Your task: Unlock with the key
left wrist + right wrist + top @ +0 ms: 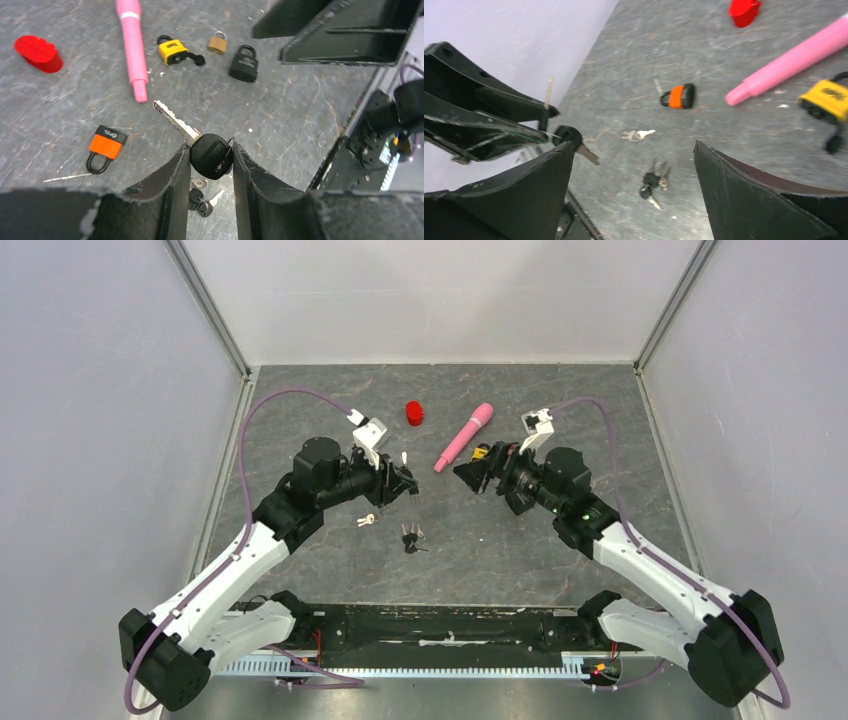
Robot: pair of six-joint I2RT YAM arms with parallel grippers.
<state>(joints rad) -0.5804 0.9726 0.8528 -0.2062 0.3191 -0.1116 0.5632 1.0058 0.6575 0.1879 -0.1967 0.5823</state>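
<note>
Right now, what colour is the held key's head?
Black head on the key; clearest in left wrist view.

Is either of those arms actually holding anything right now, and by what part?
Yes. The left tool pinches a key by its black head, the metal blade sticking out free. The right tool is open and holds nothing.

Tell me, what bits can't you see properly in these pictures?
- Top view: the right tool hides the brass padlock and black padlock.
- Left wrist view: the left tool half hides the key bunch.
- Right wrist view: the picture edge cuts off the yellow padlock. The key looks blurry there too.
</note>
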